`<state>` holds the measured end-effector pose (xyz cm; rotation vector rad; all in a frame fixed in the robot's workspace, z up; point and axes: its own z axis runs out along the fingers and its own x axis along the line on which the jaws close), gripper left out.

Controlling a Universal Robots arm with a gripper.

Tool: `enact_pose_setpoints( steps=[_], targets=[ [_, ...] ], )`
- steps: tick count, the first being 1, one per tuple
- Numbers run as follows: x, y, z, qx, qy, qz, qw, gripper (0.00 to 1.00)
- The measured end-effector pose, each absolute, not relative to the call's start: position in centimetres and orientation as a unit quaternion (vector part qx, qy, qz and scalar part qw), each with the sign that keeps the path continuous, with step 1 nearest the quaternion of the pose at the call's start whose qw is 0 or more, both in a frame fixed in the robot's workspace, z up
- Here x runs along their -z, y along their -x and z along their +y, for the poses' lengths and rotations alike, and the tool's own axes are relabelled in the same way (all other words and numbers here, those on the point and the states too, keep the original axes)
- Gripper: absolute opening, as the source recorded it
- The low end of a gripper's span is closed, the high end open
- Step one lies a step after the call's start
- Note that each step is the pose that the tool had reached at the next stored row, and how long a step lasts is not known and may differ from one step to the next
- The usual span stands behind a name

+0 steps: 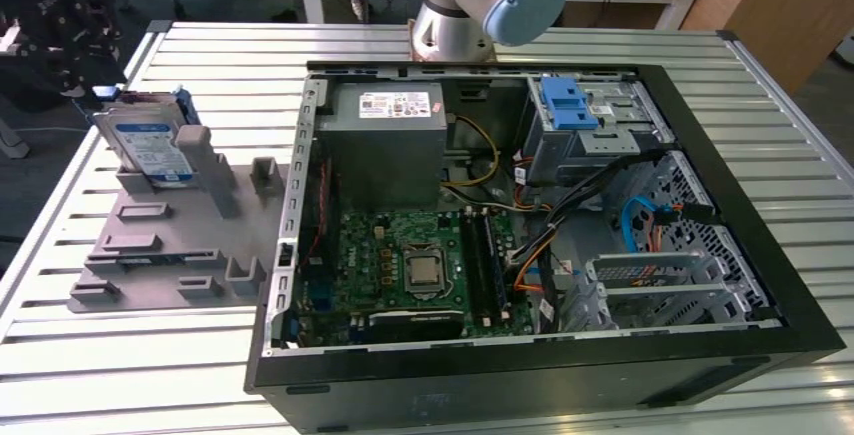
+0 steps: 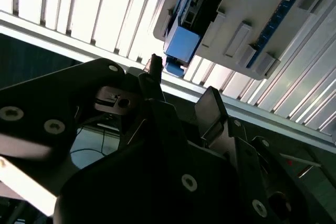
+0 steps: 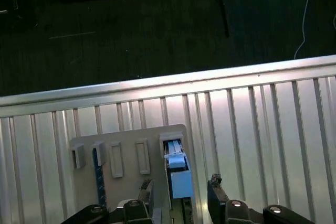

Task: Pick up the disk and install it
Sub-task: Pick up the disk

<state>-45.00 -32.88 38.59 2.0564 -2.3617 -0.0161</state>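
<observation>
The disk (image 1: 144,145), silver with a white label and a blue band, stands on edge in a grey slotted holder (image 1: 174,245) at the exterior view's left. The arm's dark wrist (image 1: 60,35) hangs just beyond the disk's top, near the table edge. In the first wrist view the blue rail end of the disk (image 3: 178,177) lies between the two black fingers (image 3: 215,190) of my gripper (image 3: 179,188), which is open and apart from it. The second wrist view shows the same blue end (image 2: 181,45) just past the open gripper (image 2: 184,90).
An open black computer case (image 1: 534,375) lies in the middle of the slatted metal table (image 1: 134,375), with a silver cage with a blue latch (image 1: 567,110), a grey power supply box (image 1: 387,145) and a green motherboard (image 1: 400,265) inside. The table edge (image 3: 157,90) and dark floor lie beyond the holder.
</observation>
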Motion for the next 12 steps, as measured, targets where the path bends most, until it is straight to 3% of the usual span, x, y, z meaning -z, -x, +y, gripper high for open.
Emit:
enact_pose_setpoints(
  steps=[1,12],
  targets=[
    [-36.63,45.01,-32.88,0.005,-0.657,-0.754,0.005,0.53],
    [-36.32,45.01,-32.88,0.005,-0.657,-0.754,0.005,0.53]
  ],
)
